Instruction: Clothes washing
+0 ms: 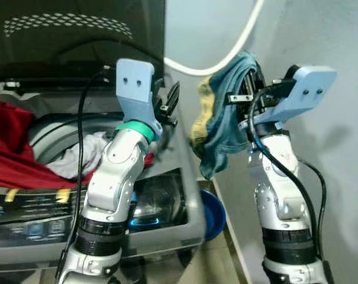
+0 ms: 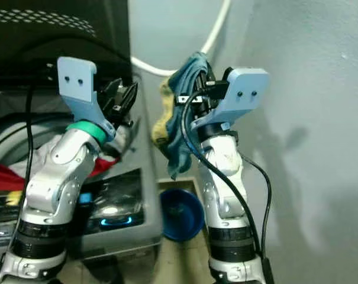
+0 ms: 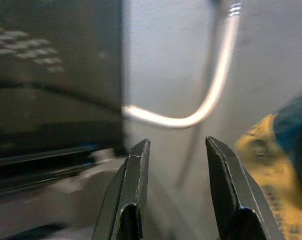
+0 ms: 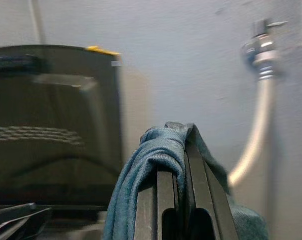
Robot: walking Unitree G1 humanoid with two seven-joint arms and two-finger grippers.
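A top-loading washing machine (image 1: pixel 167 236) stands at the left with its dark lid (image 1: pixel 78 41) raised. Red clothes (image 1: pixel 10 151) and a white garment (image 1: pixel 78 157) lie in its tub. My right gripper (image 1: pixel 250 83) is shut on a blue and yellow garment (image 1: pixel 217 118), which hangs in the air to the right of the machine, beside the wall. The same blue cloth (image 4: pixel 151 175) drapes over the shut fingers in the right wrist view. My left gripper (image 1: pixel 170 100) is raised over the machine's right rim, open and holding nothing; its fingers (image 3: pixel 136 190) stand apart.
A white hose (image 1: pixel 226 56) curves along the wall behind both grippers, running to a tap (image 4: pixel 260 50). A blue basin (image 1: pixel 213 213) sits on the floor between the machine and the wall. The grey wall (image 1: pixel 332 148) is close on the right.
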